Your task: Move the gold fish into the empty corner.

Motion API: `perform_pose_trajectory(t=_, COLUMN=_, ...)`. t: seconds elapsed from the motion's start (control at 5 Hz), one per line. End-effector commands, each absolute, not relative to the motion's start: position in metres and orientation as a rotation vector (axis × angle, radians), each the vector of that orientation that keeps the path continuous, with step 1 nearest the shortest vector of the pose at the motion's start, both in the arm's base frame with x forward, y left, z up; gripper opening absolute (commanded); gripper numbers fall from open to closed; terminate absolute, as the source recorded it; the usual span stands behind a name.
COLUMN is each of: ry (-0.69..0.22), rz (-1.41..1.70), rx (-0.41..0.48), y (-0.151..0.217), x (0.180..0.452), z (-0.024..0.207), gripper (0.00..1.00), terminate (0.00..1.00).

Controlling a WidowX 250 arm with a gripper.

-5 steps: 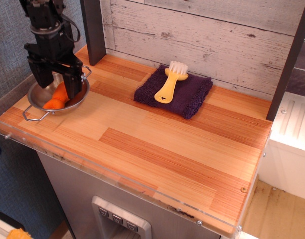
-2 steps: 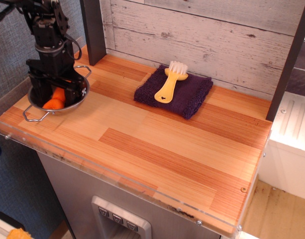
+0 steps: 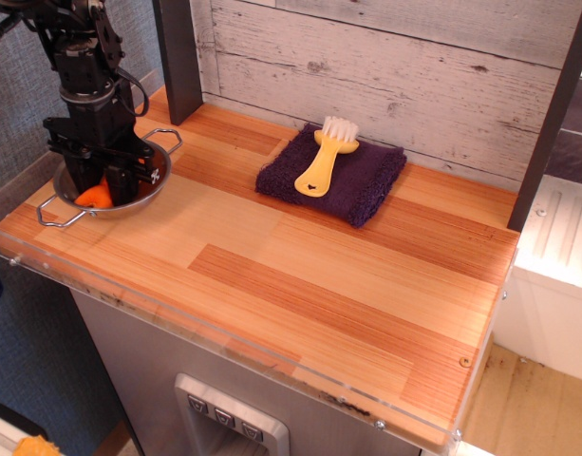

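Note:
The gold fish (image 3: 95, 197) is a small orange plush lying in a metal bowl (image 3: 153, 180) at the table's far left. My gripper (image 3: 105, 182) reaches straight down into the bowl, its black fingers either side of the fish and hiding most of it. The jaws look spread, with orange showing between and below them. The empty corner (image 3: 433, 375) is the bare striped wood at the front right, edged by a clear plastic rim, with a small screw head (image 3: 464, 361).
A yellow-handled white-bristled brush (image 3: 324, 161) lies on a dark purple cloth (image 3: 366, 185) near the back wall. A dark post (image 3: 179, 57) stands behind the bowl. Another dark post (image 3: 552, 114) stands at the back right. The table drops off at the right and front edges.
My gripper has come down from just above the bowl into it, around the fish. The bowl has turned slightly.

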State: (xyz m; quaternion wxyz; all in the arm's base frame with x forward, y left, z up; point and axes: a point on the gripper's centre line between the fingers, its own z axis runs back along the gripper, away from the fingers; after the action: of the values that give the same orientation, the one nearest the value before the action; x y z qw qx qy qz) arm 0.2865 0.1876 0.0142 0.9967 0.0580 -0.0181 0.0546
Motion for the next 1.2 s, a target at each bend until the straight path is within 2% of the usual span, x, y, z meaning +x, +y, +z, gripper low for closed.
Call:
perform_pose_trajectory(t=0.0, ry=-0.267, rz=0.267, rx=0.093, y=0.178, x=0.288, z=0.1, gripper=0.0, terminate=0.0)
perform_pose_trajectory(t=0.2, ry=-0.342, rz=0.258, rx=0.029, y=0.131, x=0.291, z=0.138, gripper=0.0, terminate=0.0)
perform_pose_trajectory(t=0.4, ry=-0.353, rz=0.207, rx=-0.061, y=0.085, x=0.291, z=0.133, gripper=0.0, terminate=0.0)
perform_pose_trajectory(t=0.6, ry=-0.299, rz=0.1, rx=-0.134, y=0.036, x=0.287, z=0.107, gripper=0.0, terminate=0.0)
perform_pose_trajectory(t=1.0, ry=-0.242, rz=-0.009, rx=-0.097, y=-0.062, x=0.283, z=0.072, gripper=0.0, terminate=0.0)
